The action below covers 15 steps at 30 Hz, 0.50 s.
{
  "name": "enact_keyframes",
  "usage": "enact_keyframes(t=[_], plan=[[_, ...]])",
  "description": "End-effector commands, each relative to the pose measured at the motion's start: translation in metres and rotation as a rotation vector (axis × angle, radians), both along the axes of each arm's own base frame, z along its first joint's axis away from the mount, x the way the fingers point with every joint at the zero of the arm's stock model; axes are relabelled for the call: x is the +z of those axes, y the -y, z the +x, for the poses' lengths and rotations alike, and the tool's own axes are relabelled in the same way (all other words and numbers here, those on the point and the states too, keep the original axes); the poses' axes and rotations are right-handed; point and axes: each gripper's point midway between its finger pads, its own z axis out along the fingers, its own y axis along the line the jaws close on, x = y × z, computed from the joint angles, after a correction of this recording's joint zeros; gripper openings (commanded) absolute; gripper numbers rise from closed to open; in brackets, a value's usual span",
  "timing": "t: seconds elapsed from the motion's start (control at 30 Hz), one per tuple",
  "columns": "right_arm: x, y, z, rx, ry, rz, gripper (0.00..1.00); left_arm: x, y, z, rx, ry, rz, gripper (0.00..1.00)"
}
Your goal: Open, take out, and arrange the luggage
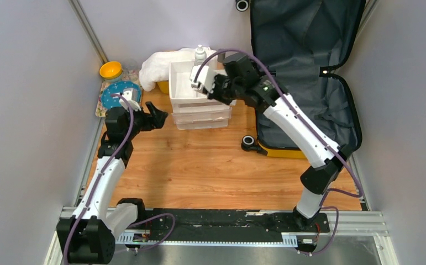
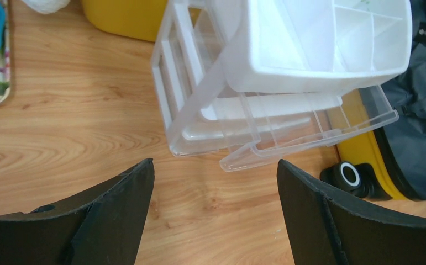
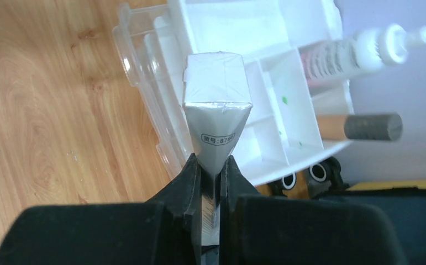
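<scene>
So, arranging step I reckon: right pincer [image 3: 213, 165] clamped on small grey-white carton [image 3: 217, 88], hovering over white organiser [image 2: 310, 74] atop clear drawer unit [image 2: 199, 110]. Next move probably wants lowering into free compartment, then letting go. Bottle [image 3: 359, 49], small tan capped bottle at organiser's far end. Left pincer [image 2: 216, 171] wide open, empty, drawers just ahead. Luggage [image 1: 310, 55] lies open, right of right pincer.

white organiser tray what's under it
A clear plastic drawer unit sits under the white tray, with one drawer pulled partly out and something flat and white inside. The tray covers the unit's top, so anything lying there is hidden.
</scene>
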Motion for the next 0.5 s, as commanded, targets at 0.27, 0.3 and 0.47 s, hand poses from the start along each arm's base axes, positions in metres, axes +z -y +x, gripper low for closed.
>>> enact_keyframes(t=[0.27,0.3,0.47], plan=[[-0.019,-0.054,0.011,0.061,0.227,-0.219,0.00,0.006,-0.024,-0.015,0.100,0.014,-0.059,0.89],[-0.021,-0.056,0.014,0.059,0.236,-0.224,0.00,0.006,-0.025,-0.016,0.104,0.014,-0.059,0.89],[-0.038,-0.066,0.023,0.046,0.238,-0.267,0.01,0.001,-0.035,-0.021,0.142,-0.004,-0.046,0.90]])
